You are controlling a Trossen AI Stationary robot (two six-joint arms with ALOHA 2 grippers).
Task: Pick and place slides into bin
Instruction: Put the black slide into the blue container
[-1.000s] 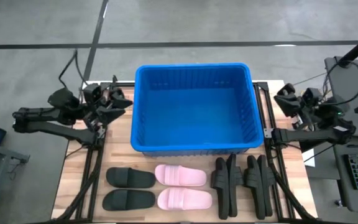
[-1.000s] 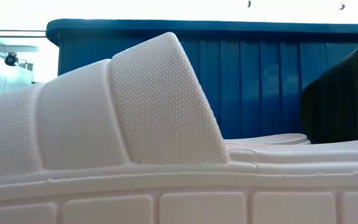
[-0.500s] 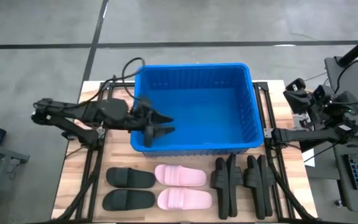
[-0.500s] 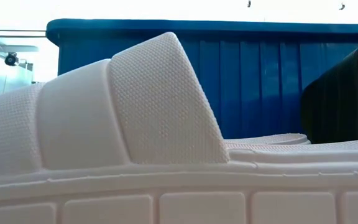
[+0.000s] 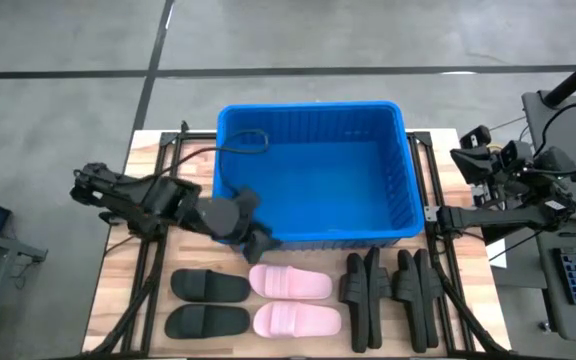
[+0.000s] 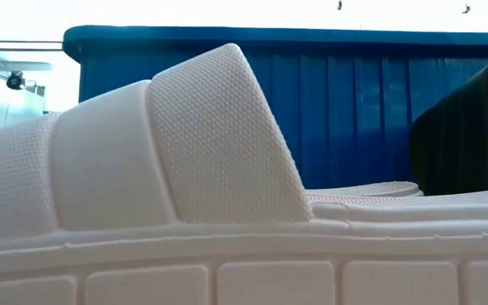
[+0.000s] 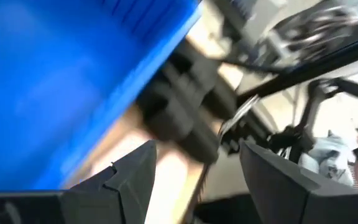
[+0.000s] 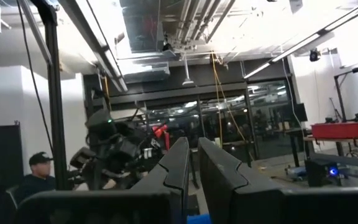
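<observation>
The blue bin (image 5: 313, 175) stands at the table's middle. Near the front edge lie two pale pink slides (image 5: 290, 283), sole down, with two black slides (image 5: 211, 287) to their left. More black slides (image 5: 363, 295) stand on edge at the right. My left gripper (image 5: 258, 246) hangs open above the bin's near left corner, just short of the far pink slide, touching nothing. In the left wrist view its fingers (image 7: 135, 171) frame the bin wall (image 7: 73, 81) and blurred black slides (image 7: 185, 118). My right gripper (image 8: 191, 152) is shut and raised at the table's right edge.
The low view looks past a pink slide (image 6: 185, 169) at the bin's near wall (image 6: 354, 102) and a black slide (image 6: 464, 135). Black frame rails (image 5: 148, 260) run along both sides of the table. A person (image 8: 36, 171) sits in the room beyond.
My left gripper has swung from beside the bin's left wall toward the table's right, over the bin's near left part, then toward the near edge, past the bin's near wall. It has tipped downward and rolled. Its fingers stay open. The slides have not moved.
</observation>
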